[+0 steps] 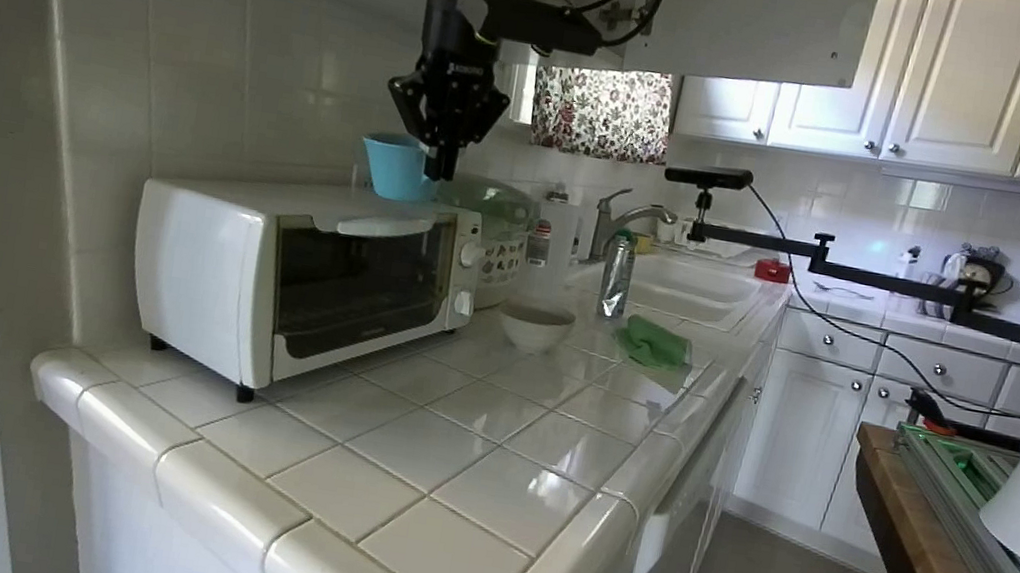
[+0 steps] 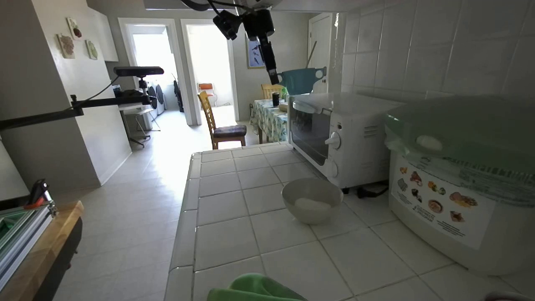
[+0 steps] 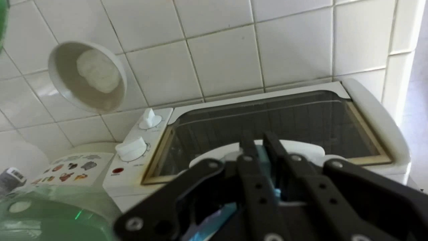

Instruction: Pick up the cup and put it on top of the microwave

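Placing now, it seems: the black, two-fingered, metal-looking end effector (image 1: 440, 165) pinches the teal-blue, round, plastic-looking cup (image 1: 396, 168), at its nine o'clock in an exterior view, just over the white, boxy, glass-doored microwave (image 1: 299, 280), contact unclear, so next, settle and release.

From my end I'm seeing glossy, smooth counter tiles (image 1: 421, 445) and a smooth-cased, glass-fronted microwave (image 2: 355, 142). The cup (image 1: 394, 170) is looking like smooth plastic, the towel (image 1: 653, 343) like matt fabric, the gripper (image 1: 440, 165) matt, the faucet (image 1: 602, 227) shiny metal, the bench edge (image 2: 56, 230) wood.
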